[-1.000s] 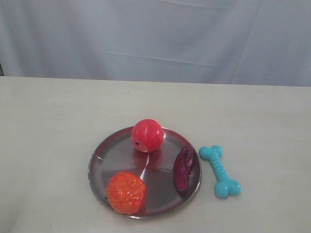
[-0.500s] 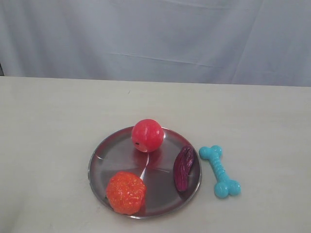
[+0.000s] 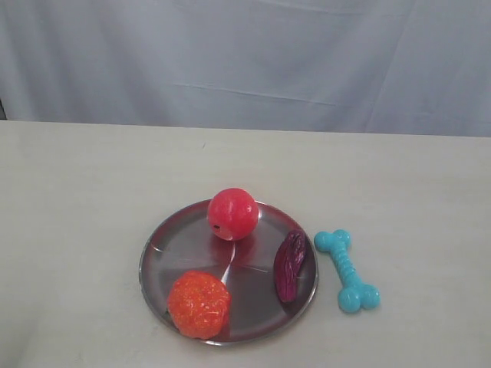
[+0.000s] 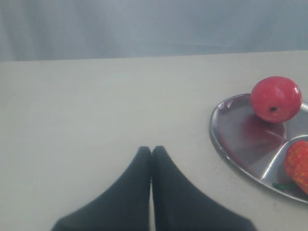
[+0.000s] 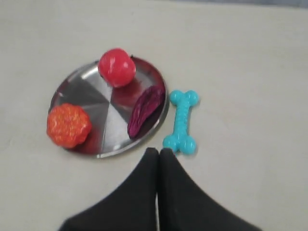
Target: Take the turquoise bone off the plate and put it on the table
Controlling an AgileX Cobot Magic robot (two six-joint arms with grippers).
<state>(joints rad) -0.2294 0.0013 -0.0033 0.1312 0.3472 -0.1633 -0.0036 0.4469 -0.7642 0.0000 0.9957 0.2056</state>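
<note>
The turquoise bone (image 3: 347, 270) lies flat on the beige table (image 3: 92, 192), just right of the silver plate (image 3: 161, 245), apart from its rim. The right wrist view shows the bone (image 5: 181, 122) beside the plate (image 5: 79, 82) too. My right gripper (image 5: 159, 151) is shut and empty, its tips high above the table. My left gripper (image 4: 151, 150) is shut and empty over bare table, left of the plate (image 4: 228, 149). Neither gripper appears in the exterior view.
On the plate sit a red ball (image 3: 232, 214), an orange bumpy ball (image 3: 199, 303) and a dark purple wrinkled piece (image 3: 290, 265). A pale grey cloth backdrop (image 3: 245, 61) hangs behind the table's far edge.
</note>
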